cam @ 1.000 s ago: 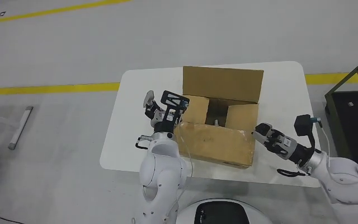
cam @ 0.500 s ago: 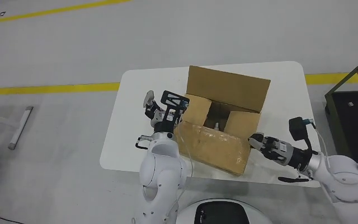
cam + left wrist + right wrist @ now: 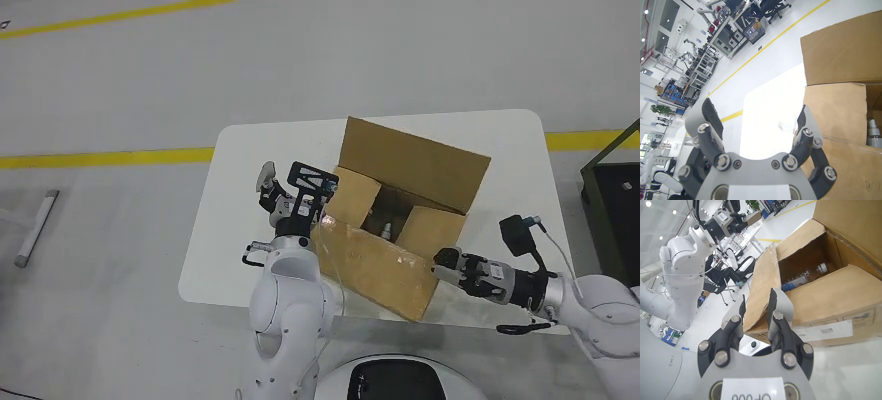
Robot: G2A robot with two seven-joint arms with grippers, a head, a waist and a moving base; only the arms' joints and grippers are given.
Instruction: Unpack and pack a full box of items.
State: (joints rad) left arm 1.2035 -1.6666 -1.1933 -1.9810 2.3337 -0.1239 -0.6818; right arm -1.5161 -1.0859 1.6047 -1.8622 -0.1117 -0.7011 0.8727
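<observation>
Nearest the robot, the right tool (image 3: 757, 300) is partly open around a corner of the front flap of the brown cardboard box (image 3: 375, 268). The box sits askew on the white rounded surface (image 3: 235, 240). Inside is a clear plastic bottle with a white cap (image 3: 804, 275). Just beside the box's left flap, the left tool (image 3: 757, 113) hangs with its fingers spread wide, gripping nothing.

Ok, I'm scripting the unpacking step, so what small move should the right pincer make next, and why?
Probably fold the near flap outward and down. The right pincer is partly open at that flap's corner, the flap rises beside the cardboard box's opening, and a bottle lies inside behind it. The left pincer is open beside the box, free to reach in afterwards.
</observation>
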